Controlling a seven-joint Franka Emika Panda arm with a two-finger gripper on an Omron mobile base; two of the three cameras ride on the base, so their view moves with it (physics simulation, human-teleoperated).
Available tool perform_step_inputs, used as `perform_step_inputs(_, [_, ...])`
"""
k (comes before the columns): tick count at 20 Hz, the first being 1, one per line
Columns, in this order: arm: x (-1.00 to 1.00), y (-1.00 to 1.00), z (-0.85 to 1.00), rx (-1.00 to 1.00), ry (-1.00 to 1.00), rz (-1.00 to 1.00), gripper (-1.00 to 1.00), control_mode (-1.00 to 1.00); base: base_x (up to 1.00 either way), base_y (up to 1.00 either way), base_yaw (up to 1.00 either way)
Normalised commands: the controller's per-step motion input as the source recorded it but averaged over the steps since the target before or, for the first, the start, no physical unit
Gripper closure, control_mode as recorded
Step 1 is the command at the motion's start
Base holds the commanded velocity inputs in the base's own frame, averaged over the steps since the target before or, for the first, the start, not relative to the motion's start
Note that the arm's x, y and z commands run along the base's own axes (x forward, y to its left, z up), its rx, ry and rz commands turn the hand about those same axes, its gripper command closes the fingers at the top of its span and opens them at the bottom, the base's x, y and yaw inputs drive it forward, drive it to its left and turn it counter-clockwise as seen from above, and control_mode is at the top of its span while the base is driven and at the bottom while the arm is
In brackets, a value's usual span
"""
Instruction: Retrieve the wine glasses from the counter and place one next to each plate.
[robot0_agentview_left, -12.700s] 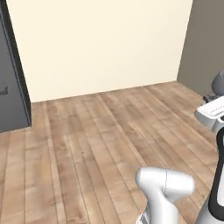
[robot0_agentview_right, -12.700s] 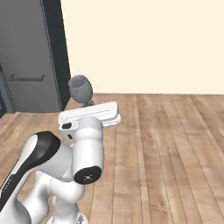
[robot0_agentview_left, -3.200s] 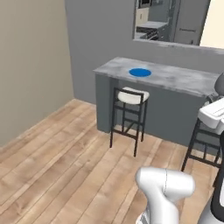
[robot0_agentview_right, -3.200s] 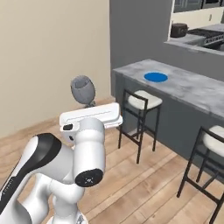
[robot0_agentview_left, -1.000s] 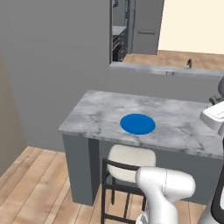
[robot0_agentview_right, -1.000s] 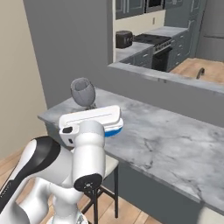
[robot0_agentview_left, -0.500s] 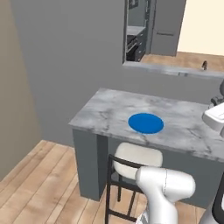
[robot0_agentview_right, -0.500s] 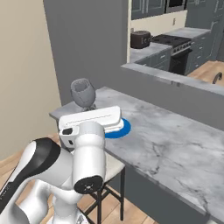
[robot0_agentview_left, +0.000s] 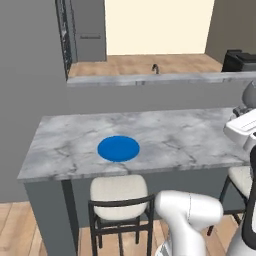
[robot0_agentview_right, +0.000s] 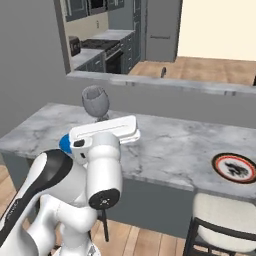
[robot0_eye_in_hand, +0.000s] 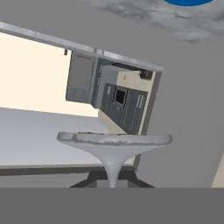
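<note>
Marble bar (robot0_agentview_left: 165, 135), blue plate (robot0_agentview_left: 118, 148), no writing

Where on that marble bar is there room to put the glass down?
Bare marble bar top runs between the blue plate and the red-rimmed plate, and left of the blue one. The wine glass sits clamped in the gripper.

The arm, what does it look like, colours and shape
The arm is glossy white, made of fat rounded segments, with a black band at one joint and a small dark round cap on its side. The hand is a flat white block with a small black square on its end. No cables show.
</note>
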Motion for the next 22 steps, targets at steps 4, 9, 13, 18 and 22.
perform_step_inputs(4, [0.38,0.00,-0.07,0.00,0.05,-0.05,1.00,-1.00,0.29,0.03,-0.15])
perform_step_inputs(9, [0.77,0.02,-0.20,-0.02,0.04,0.00,1.00,-1.00,0.00,0.00,0.00])
perform_step_inputs(13, [0.74,0.03,-0.25,-0.04,0.00,0.04,1.00,-1.00,0.00,0.00,0.00])
perform_step_inputs(18, [0.53,0.00,-0.38,-0.08,-0.02,0.19,1.00,-1.00,0.00,0.00,0.00])
perform_step_inputs(22, [0.54,0.03,-0.56,-0.15,-0.01,0.29,1.00,-1.00,0.00,0.00,0.00])
